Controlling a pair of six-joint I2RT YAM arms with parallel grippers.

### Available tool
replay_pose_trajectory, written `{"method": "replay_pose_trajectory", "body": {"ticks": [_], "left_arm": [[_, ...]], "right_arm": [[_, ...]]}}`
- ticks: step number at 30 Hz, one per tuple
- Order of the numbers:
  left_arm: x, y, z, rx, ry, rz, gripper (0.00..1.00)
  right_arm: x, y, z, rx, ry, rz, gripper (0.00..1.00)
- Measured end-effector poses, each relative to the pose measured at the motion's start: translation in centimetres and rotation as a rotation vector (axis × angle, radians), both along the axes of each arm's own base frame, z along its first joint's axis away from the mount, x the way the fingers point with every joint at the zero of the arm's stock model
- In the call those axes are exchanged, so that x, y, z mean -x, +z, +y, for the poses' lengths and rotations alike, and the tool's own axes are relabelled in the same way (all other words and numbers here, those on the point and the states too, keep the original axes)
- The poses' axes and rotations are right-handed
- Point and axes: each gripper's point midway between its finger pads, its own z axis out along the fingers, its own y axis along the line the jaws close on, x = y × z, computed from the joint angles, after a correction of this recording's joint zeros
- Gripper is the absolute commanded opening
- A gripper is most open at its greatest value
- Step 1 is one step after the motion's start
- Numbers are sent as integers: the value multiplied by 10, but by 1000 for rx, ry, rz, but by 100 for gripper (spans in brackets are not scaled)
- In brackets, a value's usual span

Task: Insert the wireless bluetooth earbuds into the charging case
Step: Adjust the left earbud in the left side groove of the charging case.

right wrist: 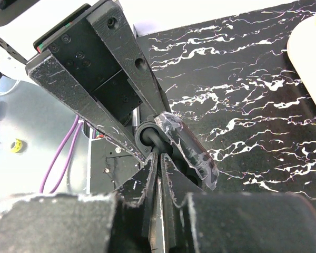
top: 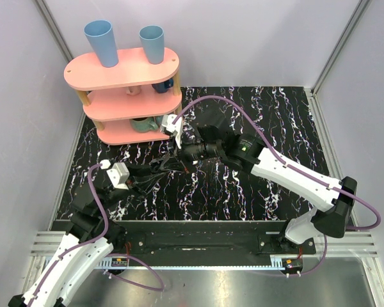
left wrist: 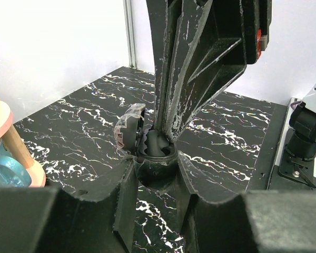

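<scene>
Left fingers pinch the charging case — lid hinged upward; right fingers pressed together.

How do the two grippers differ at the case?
The left gripper has its fingers spread around the charging case, gripping its body; the right gripper has its fingers nearly together. The left holds the case from the sides; the right's tips point into its open cavity. Both have black fingers.
</scene>
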Motion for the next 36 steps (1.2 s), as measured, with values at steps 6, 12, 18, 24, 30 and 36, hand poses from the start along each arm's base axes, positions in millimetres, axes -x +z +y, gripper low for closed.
{"method": "replay_pose_trajectory", "body": {"ticks": [6, 12, 18, 24, 30, 36], "left_arm": [[0, -2, 0, -1, -2, 2, 0], [-1, -2, 0, -2, 1, 3, 0], [-1, -1, 0, 1, 2, -1, 1], [-1, 1, 0, 4, 3, -8, 1], [-2, 2, 0, 7, 4, -14, 0], [0, 3, 0, 7, -4, -17, 0]], "right_arm": [[0, -1, 0, 5, 1, -3, 20], [2, -1, 0, 1, -1, -15, 31], [7, 0, -2, -34, -8, -36, 39], [8, 6, -3, -77, -13, -58, 39], [4, 15, 1, -126, -24, -76, 40], [0, 14, 2, -147, -47, -87, 42]]}}
